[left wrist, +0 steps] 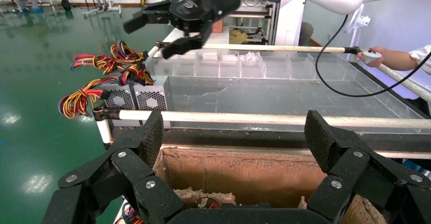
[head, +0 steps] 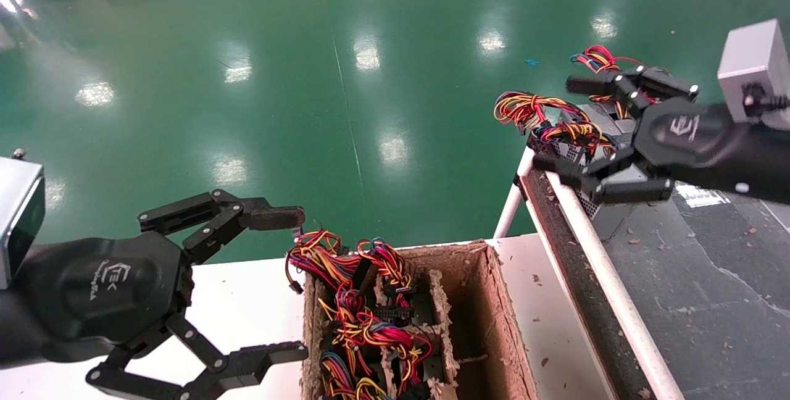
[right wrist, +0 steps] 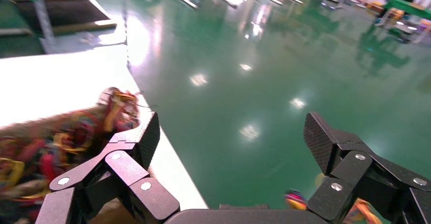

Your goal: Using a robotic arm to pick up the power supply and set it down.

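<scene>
Power supply (head: pixel 577 141): perforated grey metal box

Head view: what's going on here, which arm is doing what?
The right gripper is open above the power supplies at the end of the conveyor, their wire bundles hanging over the edge. It grips nothing; whether it has just let go or is reaching isn't clear. The left gripper hangs open beside the cardboard box, where more wired units sit.
</scene>
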You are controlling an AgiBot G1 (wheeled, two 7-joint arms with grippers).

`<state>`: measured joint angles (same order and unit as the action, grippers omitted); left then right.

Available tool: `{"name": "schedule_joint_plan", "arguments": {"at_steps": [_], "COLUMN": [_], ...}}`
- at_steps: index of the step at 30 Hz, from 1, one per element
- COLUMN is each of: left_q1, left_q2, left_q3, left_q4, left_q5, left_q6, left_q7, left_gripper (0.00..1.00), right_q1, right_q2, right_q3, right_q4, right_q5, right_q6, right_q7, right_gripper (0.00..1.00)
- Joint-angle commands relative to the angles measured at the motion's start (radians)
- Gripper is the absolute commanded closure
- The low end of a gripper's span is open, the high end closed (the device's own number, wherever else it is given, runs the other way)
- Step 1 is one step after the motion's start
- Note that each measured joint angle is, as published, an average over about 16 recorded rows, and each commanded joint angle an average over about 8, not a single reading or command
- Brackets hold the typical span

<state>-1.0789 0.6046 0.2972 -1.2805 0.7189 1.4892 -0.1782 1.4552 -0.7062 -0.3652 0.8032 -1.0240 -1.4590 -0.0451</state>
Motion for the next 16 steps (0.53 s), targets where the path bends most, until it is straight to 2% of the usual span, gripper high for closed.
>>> {"name": "schedule_joint_plan", "arguments": {"at_steps": [1, 13, 16], "left_q1": [0.000, 0.000, 0.000], "left_q2": [0.000, 0.000, 0.000], "left_q3": [0.000, 0.001, 0.001], "left_q4": [0.000, 0.000, 0.000], "left_q5": [0.000, -0.001, -0.001], "left_q6": [0.000, 0.000, 0.000], "left_q7": [0.000, 0.000, 0.000], "left_gripper": [0.00, 0.00, 0.00], "right_q1": [-0.033, -0.233, -0.258], "right_q2": [0.008, 0.058, 0.065], "right_q3": [0.007, 0.052, 0.058], "right_q4": [0.042, 0.295, 0.326], "right_q5": [0.026, 0.180, 0.199], "right_q6": [-0.003, -0.023, -0.025], "right_q7": [0.020, 0.143, 0.158], "right_gripper": [0.00, 0.00, 0.00]}}
